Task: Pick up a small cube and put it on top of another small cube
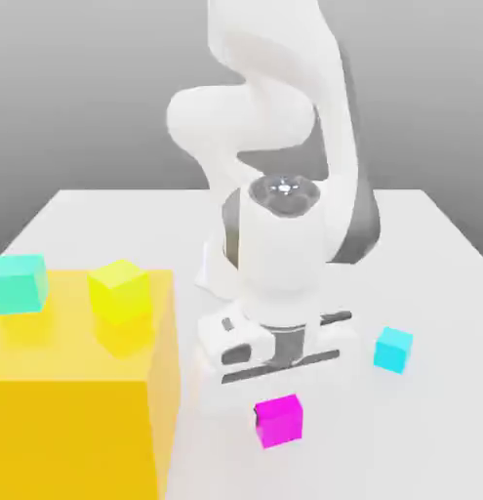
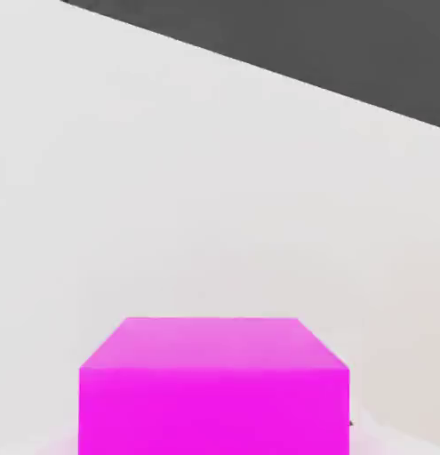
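Observation:
A small magenta cube (image 1: 279,420) is held above the white table near the front, directly under my hand. In the hand view the magenta cube (image 2: 214,387) is very close and centred under the camera. My gripper (image 1: 276,389) points straight down over it and is shut on it. The cube is lifted off the table surface. To the exterior view's right and a little farther back lies a small cyan cube (image 1: 392,349), alone on the table.
A large yellow block (image 1: 79,410) stands at the exterior view's left front. A teal cube (image 1: 19,283) and a yellow cube (image 1: 119,291) rest on top of it. The arm's white base (image 1: 221,269) stands behind the hand.

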{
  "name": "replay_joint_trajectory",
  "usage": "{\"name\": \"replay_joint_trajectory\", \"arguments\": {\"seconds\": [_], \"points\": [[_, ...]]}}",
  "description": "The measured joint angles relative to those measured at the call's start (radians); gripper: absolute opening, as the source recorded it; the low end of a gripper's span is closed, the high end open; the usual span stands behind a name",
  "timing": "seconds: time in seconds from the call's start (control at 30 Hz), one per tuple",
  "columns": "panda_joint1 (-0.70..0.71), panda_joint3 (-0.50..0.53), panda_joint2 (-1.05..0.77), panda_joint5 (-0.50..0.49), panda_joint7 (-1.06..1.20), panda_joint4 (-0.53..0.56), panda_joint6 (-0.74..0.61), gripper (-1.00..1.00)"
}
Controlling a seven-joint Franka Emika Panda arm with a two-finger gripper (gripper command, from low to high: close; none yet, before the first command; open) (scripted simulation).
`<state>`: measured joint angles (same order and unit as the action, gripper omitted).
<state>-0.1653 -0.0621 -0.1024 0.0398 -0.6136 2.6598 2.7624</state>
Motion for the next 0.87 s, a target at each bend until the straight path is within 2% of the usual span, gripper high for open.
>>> {"name": "replay_joint_trajectory", "arguments": {"seconds": [0.13,0.3,0.47,0.67,0.77,0.87], "points": [[-0.227,-0.095,0.141,0.062,-0.121,0.101,-0.037,-1.0],[-0.339,-0.222,0.296,0.087,-0.298,0.221,-0.072,-1.0],[-0.284,-0.268,0.231,-0.076,-0.437,0.229,-0.019,-1.0],[-0.238,-0.269,0.126,-0.24,-0.553,0.22,0.06,-1.0],[-0.23,-0.269,0.081,-0.266,-0.572,0.219,0.106,-1.0],[-0.231,-0.285,0.046,-0.231,-0.547,0.221,0.156,-1.0]]}}
